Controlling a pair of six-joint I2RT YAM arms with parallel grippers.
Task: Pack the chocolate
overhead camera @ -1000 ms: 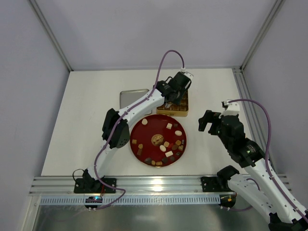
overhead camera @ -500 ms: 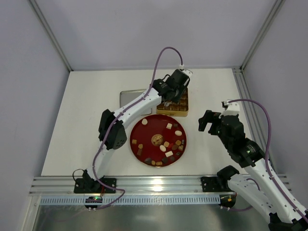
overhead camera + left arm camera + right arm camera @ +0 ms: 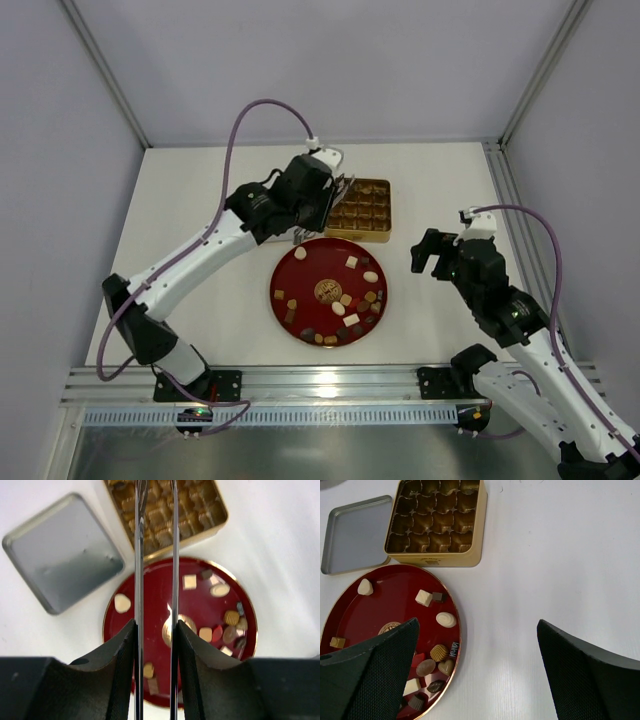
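The chocolate [image 3: 346, 299] lies as several small brown, dark and cream candies on a round red plate [image 3: 303, 272]. Its cream oval piece [image 3: 220, 590] [image 3: 446, 619] shows in both wrist views. Behind the plate stands the square gold tin [image 3: 364, 210] [image 3: 200, 525] [image 3: 436, 522] with its grid of gold-lined cells. My left gripper [image 3: 325, 200] [image 3: 156, 625] hovers above the plate's far rim, shut on thin metal tongs [image 3: 139, 555] whose blades reach over the tin. My right gripper [image 3: 432, 252] [image 3: 477, 625] hangs open to the right of the plate, with bare table under it.
A silver lid [image 3: 62, 560] [image 3: 355, 532] lies flat left of the tin, largely hidden by the left arm in the top view. An aluminium rail [image 3: 330, 385] runs along the near edge. Walls close in the table's left, back and right sides.
The left arm has swung left and back toward me, carrying its gripper and tongs from over the tin to the tin's left edge. The right arm has not moved.
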